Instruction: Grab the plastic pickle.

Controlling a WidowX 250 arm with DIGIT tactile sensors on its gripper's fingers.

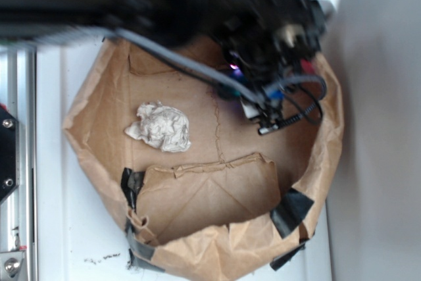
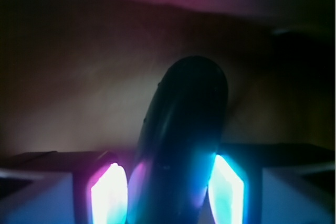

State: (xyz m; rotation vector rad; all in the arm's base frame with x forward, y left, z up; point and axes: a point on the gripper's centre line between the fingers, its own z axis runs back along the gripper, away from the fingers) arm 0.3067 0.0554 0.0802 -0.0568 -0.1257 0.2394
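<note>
Looking through the wrist view, you see the pickle [image 2: 181, 140] lying between the fingers [image 2: 109, 195], long axis pointing away; they sit narrow, touching its sides; it is low in the paper bag [image 1: 99, 97], right of the paper wad [image 1: 161, 126].

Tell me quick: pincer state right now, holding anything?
Pincer: closed on the plastic pickle, glowing fingers pressed against both its sides in the wrist view; the exterior view is too blurred to confirm.
</note>
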